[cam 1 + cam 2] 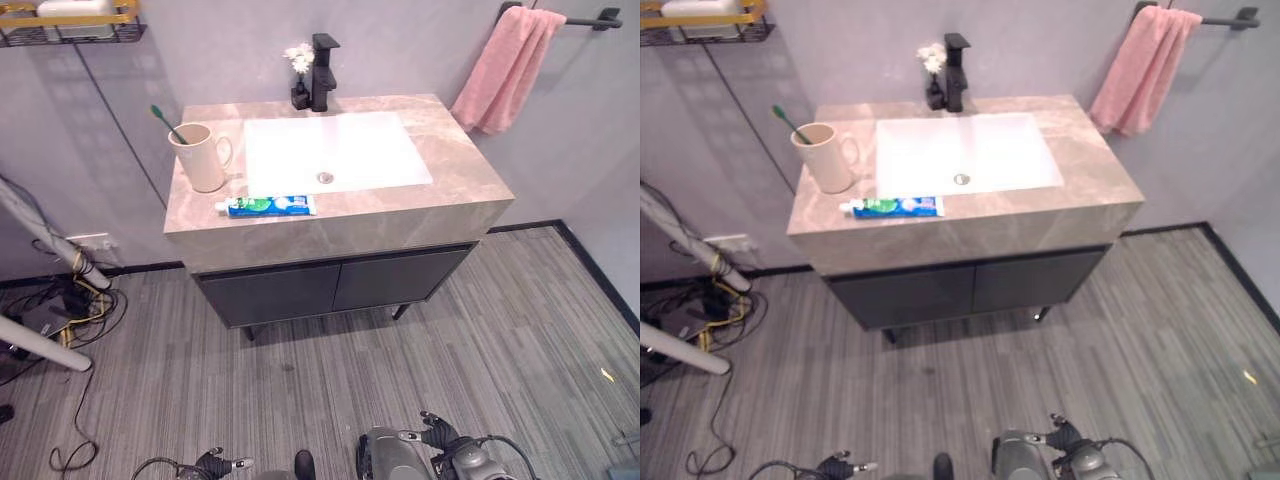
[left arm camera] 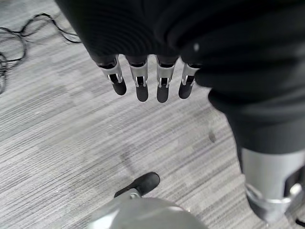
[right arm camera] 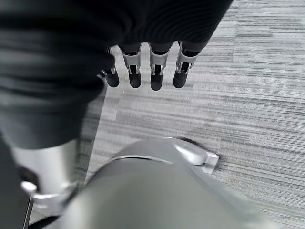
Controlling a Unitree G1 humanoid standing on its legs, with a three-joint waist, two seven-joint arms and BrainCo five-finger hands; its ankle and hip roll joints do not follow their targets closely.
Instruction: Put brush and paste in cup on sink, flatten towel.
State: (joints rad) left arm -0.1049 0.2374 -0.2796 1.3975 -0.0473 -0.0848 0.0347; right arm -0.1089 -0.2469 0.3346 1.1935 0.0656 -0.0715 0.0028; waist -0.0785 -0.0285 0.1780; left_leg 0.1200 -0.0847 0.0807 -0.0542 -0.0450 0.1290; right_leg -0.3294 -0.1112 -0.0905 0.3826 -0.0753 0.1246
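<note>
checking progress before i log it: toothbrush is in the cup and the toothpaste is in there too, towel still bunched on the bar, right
Not quite. The toothpaste is not in the cup: the left eye view shows it lying flat on the counter in front of the basin, beside the cup. The rest holds: the toothbrush stands in the cup and the pink towel hangs bunched on the bar.
</note>
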